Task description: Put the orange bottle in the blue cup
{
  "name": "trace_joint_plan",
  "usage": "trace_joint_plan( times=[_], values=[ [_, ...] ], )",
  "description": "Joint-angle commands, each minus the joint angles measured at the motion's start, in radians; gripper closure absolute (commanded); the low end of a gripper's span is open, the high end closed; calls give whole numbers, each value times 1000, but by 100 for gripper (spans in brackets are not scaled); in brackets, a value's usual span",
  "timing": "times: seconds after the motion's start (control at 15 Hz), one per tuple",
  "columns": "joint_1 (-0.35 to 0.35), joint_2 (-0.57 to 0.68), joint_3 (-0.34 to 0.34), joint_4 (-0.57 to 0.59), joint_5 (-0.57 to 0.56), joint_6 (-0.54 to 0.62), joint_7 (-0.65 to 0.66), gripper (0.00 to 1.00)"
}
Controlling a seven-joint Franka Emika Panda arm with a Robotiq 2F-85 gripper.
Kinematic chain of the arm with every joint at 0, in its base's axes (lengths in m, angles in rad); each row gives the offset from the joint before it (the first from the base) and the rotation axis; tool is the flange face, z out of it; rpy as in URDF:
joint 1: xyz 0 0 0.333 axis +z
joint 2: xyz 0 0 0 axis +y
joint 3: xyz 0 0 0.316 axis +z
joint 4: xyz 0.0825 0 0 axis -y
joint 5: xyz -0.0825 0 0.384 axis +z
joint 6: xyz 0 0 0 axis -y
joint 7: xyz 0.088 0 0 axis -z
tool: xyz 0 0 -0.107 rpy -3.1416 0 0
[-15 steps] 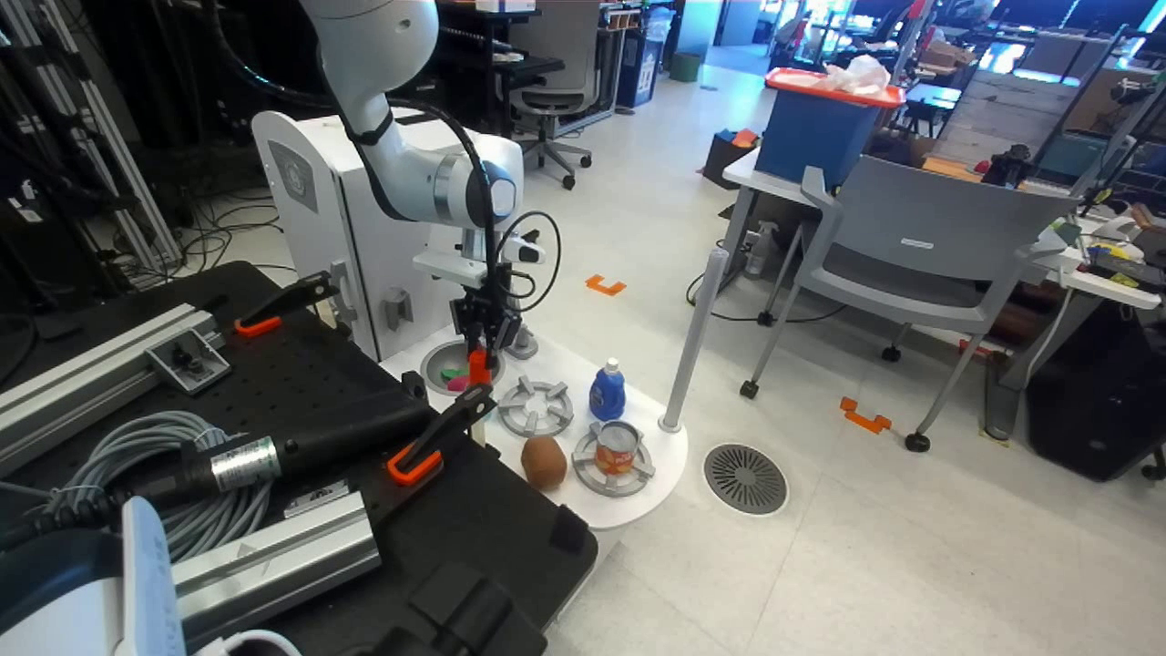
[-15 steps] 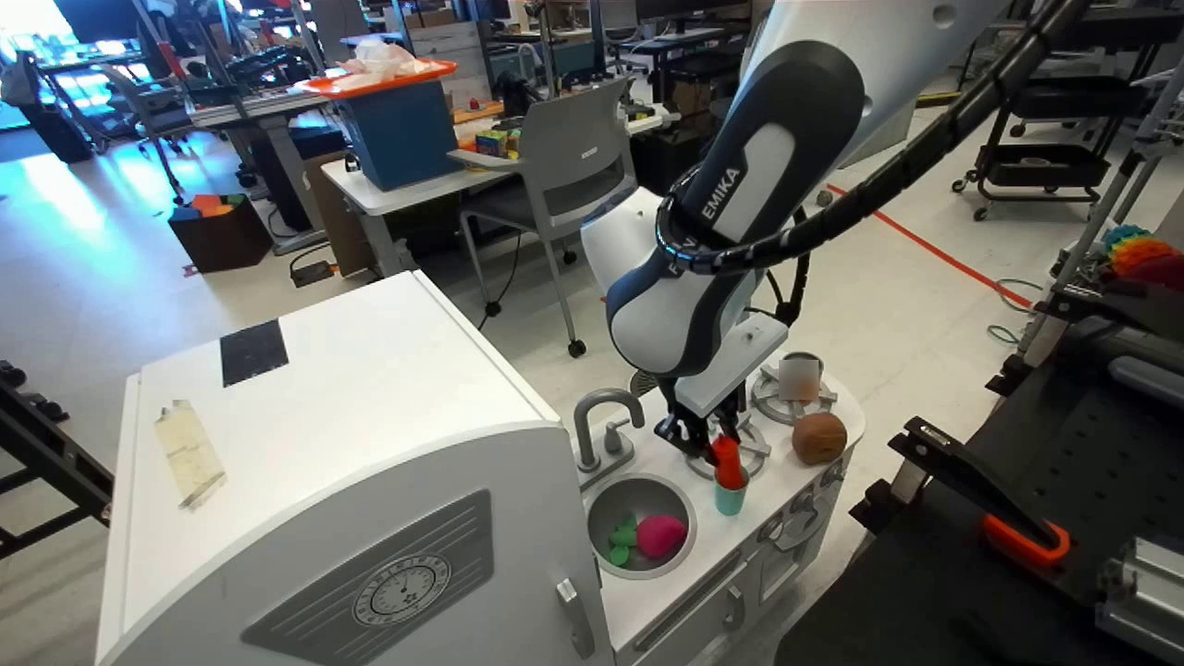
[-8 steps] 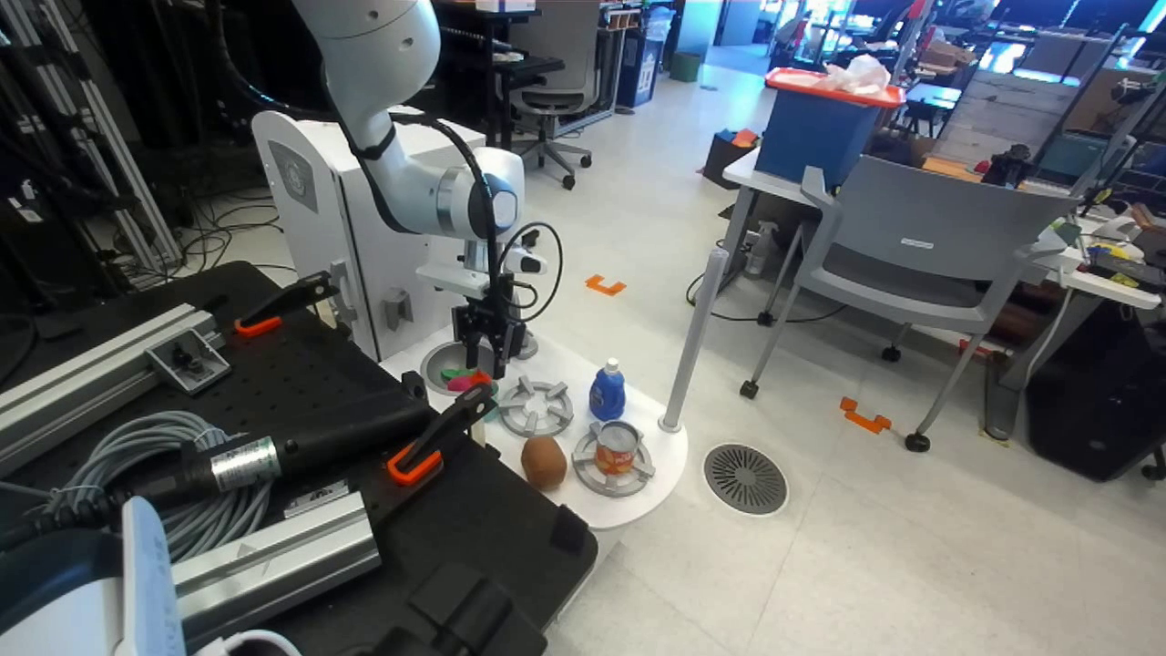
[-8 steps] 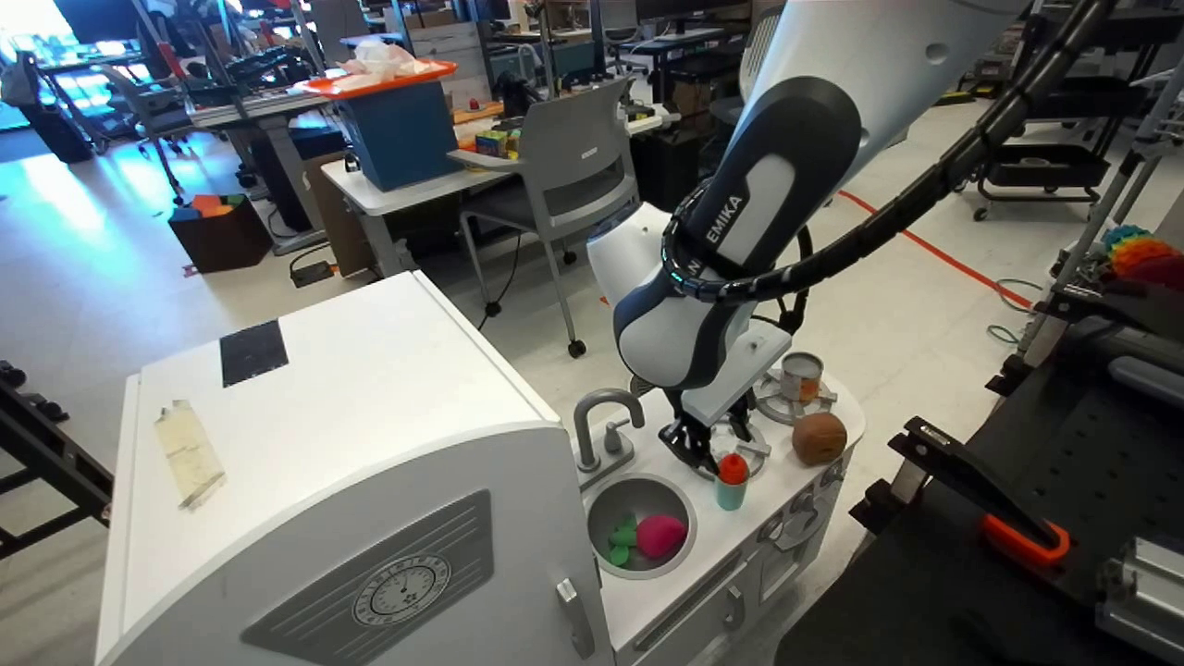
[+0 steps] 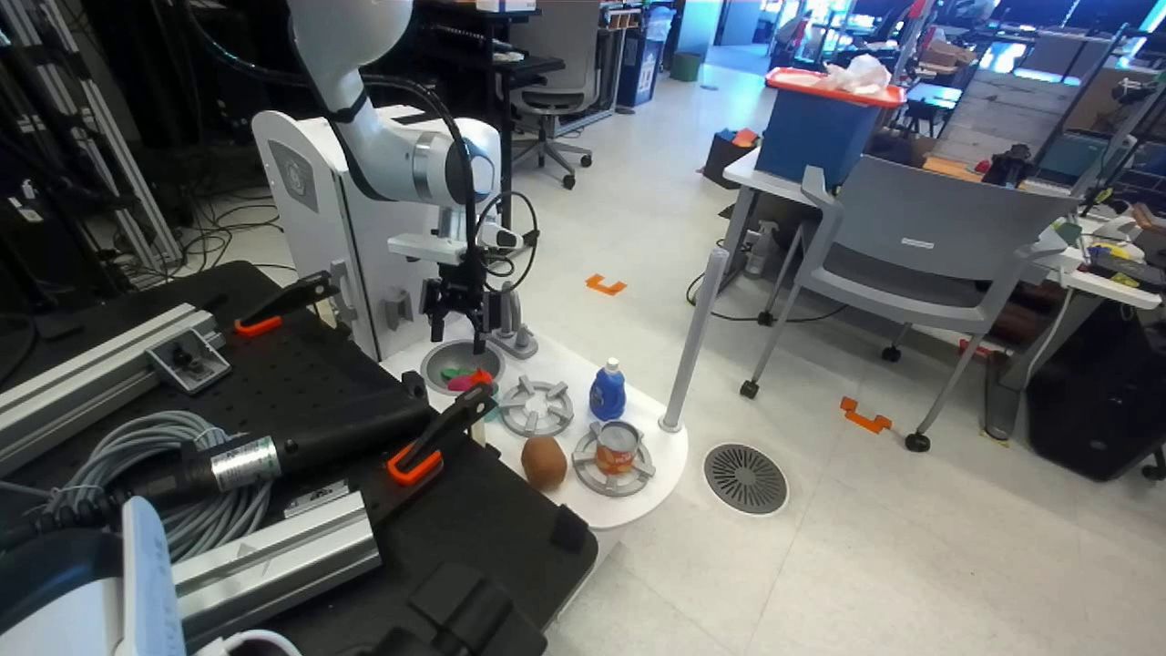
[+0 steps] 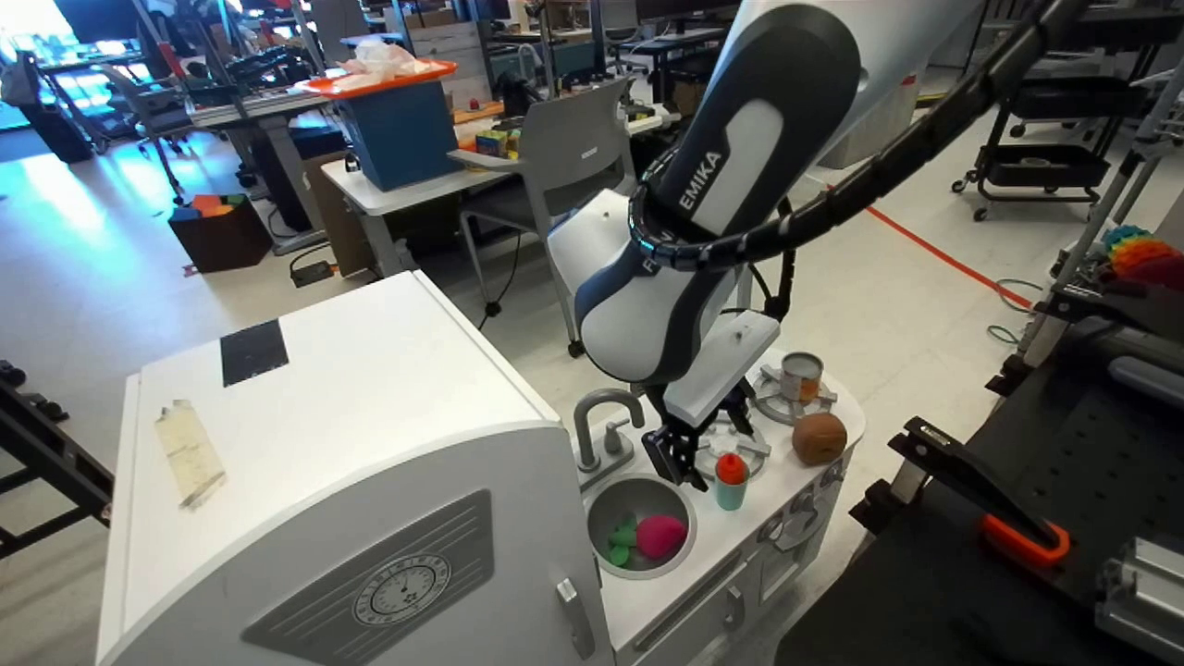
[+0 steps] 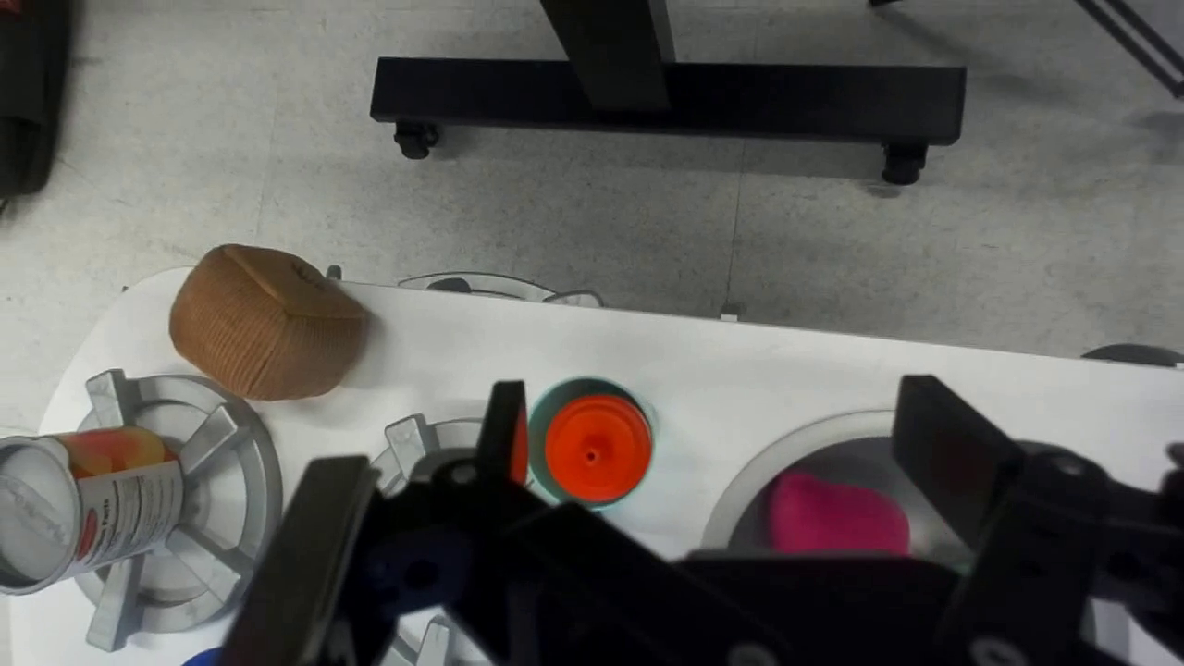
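Observation:
The orange bottle [image 6: 730, 469] stands inside the light teal blue cup [image 6: 731, 497], its red-orange top showing above the rim. From above, in the wrist view, the bottle [image 7: 599, 449] leaves a narrow gap to the wall of the cup [image 7: 539, 435] on one side. My gripper [image 7: 712, 384] is open wide, with nothing held between its fingers. It hovers above the counter, over the sink side, higher than the bottle and apart from it. In an exterior view a black clamp partly hides the cup, and only a bit of the bottle [image 5: 481, 376] shows.
A sink [image 6: 592, 518] holds a pink item [image 6: 660, 536] and a green one [image 6: 623, 541], beside a grey faucet [image 6: 606, 402]. A tin can [image 5: 617, 446] sits on a burner, near a brown block [image 5: 544, 462] and a blue bottle [image 5: 608, 392]. A black table [image 5: 510, 547] borders the counter.
My gripper was shut on the orange bottle at the cup a second ago. It has opened, risen and shifted toward the sink. The bottle has dropped lower into the cup.

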Motion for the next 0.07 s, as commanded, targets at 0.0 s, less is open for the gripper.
trace_joint_plan(
  times=[0.0],
  values=[
    [-5, -2, 7, 1, -8, -5, 4, 0]
  ],
)
